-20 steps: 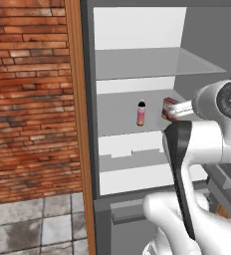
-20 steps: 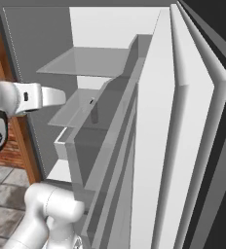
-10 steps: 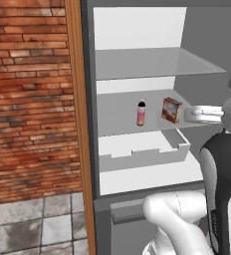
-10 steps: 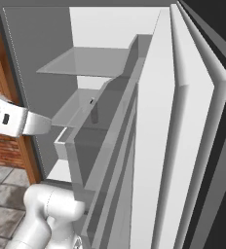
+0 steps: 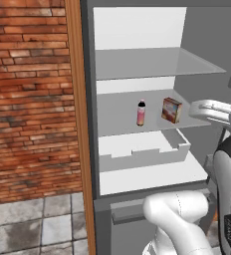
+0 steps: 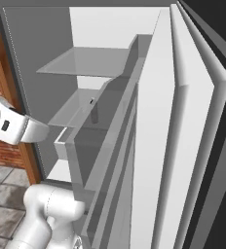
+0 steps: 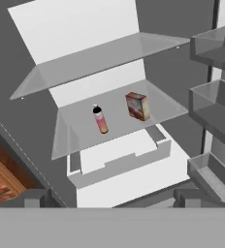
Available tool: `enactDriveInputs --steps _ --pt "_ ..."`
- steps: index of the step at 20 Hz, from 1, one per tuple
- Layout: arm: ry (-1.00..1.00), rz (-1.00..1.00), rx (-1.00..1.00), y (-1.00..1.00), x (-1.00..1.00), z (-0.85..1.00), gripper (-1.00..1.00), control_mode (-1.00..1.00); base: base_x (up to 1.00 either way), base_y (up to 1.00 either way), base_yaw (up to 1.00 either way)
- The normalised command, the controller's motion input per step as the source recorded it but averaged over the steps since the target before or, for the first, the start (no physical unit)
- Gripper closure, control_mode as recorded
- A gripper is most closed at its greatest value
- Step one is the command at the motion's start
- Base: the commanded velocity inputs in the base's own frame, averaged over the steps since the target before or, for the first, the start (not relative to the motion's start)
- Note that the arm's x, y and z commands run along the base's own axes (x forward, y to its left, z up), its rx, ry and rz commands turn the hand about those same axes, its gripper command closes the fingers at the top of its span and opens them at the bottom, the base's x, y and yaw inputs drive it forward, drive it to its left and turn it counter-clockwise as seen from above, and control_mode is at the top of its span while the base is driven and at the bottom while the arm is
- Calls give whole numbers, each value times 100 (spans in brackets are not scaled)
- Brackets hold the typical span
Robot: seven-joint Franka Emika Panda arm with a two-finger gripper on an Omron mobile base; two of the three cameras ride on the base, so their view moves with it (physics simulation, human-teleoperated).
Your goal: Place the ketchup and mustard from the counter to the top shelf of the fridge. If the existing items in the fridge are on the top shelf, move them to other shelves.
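Observation:
The fridge (image 5: 137,30) stands open in front of me. Its top shelf (image 5: 157,62) is the highest grey translucent one (image 7: 100,60). On the shelf below stand the existing items: a small pink bottle with a black cap (image 5: 141,113) (image 7: 100,119) and a reddish-brown box (image 5: 172,109) (image 7: 137,106) to its right. My gripper (image 7: 113,198) is open with nothing between its fingers, well back from the shelves and facing them. My arm (image 5: 214,109) reaches in from the right, beside the box. The ketchup, the mustard and the counter are out of view.
A white drawer tray (image 5: 142,152) sits under the second shelf. Grey door bins (image 7: 216,111) line the open door on the right. That door (image 6: 173,146) hides much of the interior in the right base view. A wooden panel (image 5: 73,99) and brick wall (image 5: 28,99) flank the fridge's left.
My arm has swung right, away from the front of the second shelf, so the box is now uncovered. The bottle and box have not moved. The gripper stays open.

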Motion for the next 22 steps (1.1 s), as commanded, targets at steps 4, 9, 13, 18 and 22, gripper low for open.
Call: enactDriveInputs --steps 4,9,13,18,22 --pt "0 0 0 0 -26 0 -100 -100 0 0 0" --pt "0 0 0 0 -68 0 -100 -100 0 0 0" --pt "0 0 0 4 -21 0 -100 -100 0 0 0" --pt "0 5 0 19 -20 0 -100 -100 0 0 0" --pt "0 0 0 0 0 0 -100 100 -44 37 37"
